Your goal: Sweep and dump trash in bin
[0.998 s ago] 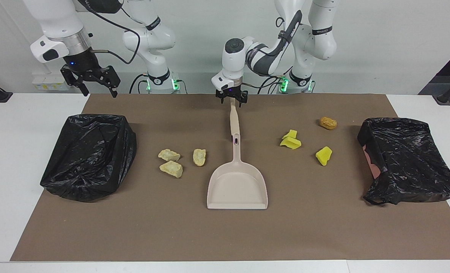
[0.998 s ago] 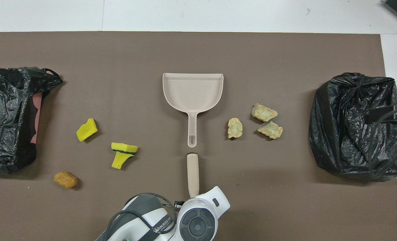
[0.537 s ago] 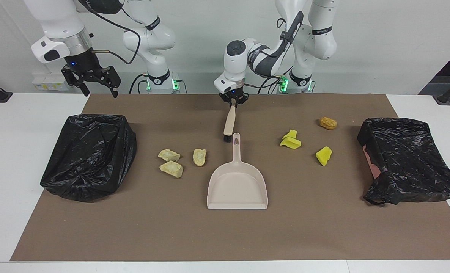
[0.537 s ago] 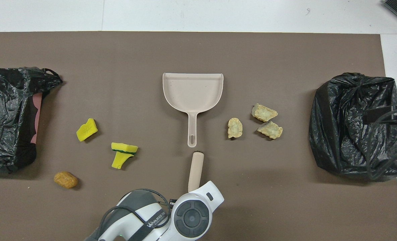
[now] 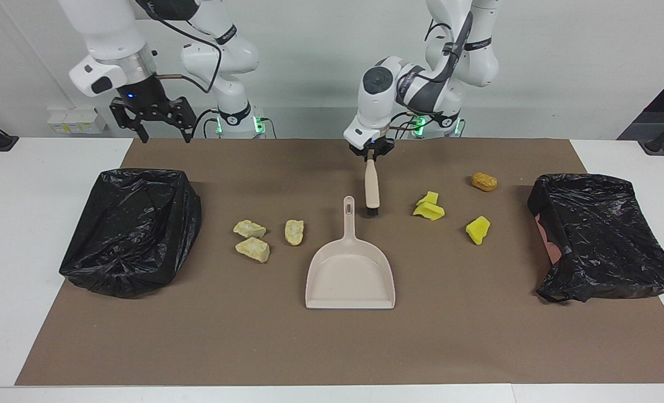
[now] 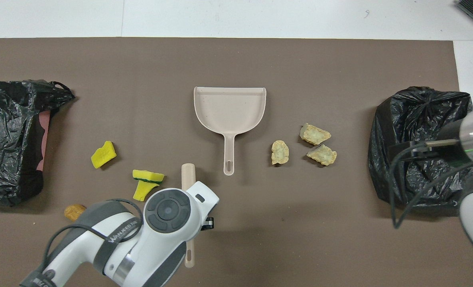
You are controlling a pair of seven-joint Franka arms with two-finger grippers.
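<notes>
Seven pieces of trash lay unswept on the brown mat point(image 5: 332, 347). From the right arm's end:

- The right gripper point(image 5: 164, 133) was moving, jaws apart, above the mat's edge by a black-bagged bin point(image 5: 130, 229).
- Three pale crumbly chunks point(image 5: 252, 249) sat beside the dustpan point(image 5: 350, 274).
- The left gripper point(image 5: 370, 155) was clamped on the brush point(image 5: 372, 190). It had lifted the brush from its spot in line with the dustpan handle and swung it toward the yellow chunks point(image 5: 429, 210). The brush now hung bristles-down between the two.
- The orange-brown chunk point(image 5: 484, 181) lay nearer the robots.
- The second bin point(image 5: 601, 235) sat at the left arm's end.

Sweeping looked about to start.
</notes>
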